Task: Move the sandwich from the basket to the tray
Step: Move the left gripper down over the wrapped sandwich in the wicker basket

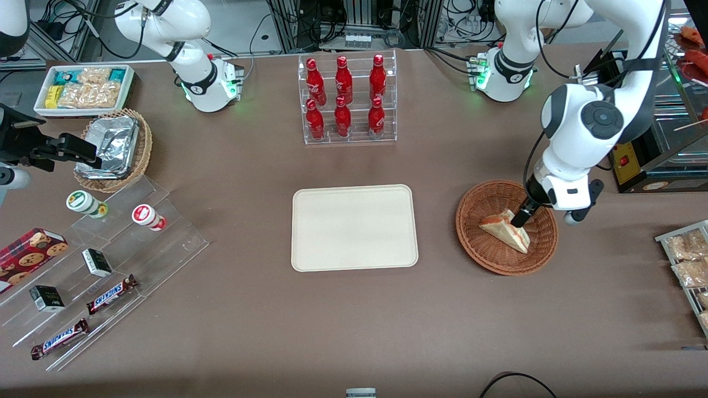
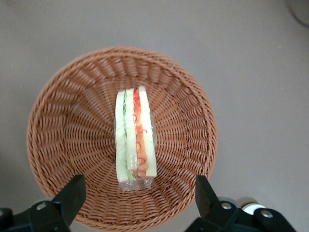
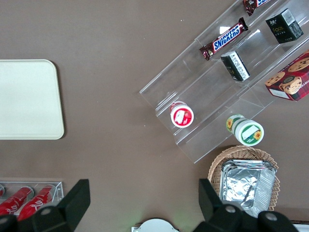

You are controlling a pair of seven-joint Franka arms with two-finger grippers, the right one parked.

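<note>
The sandwich [image 1: 506,229] lies wrapped in clear film in the round reddish-brown basket [image 1: 470,232], toward the working arm's end of the table. My gripper [image 1: 520,218] hangs well above the basket, still clear of the sandwich. In the left wrist view the gripper [image 2: 140,191] is open. Its two black fingers [image 2: 75,193] stand wide apart over the basket's wall [image 2: 63,121], and they touch nothing. The sandwich [image 2: 135,137] shows its filling edge-on, one wrapped end seen between the fingers. The cream tray [image 1: 354,228] sits bare beside the basket, and part of the tray [image 3: 29,99] shows in the right wrist view.
A clear rack of red bottles [image 1: 349,99] stands farther from the front camera than the tray. Toward the parked arm's end are a tan basket of foil containers [image 1: 113,149], acrylic steps with snacks [image 1: 99,265] and a white snack bin [image 1: 83,88]. Snack packets [image 1: 688,260] lie near the basket.
</note>
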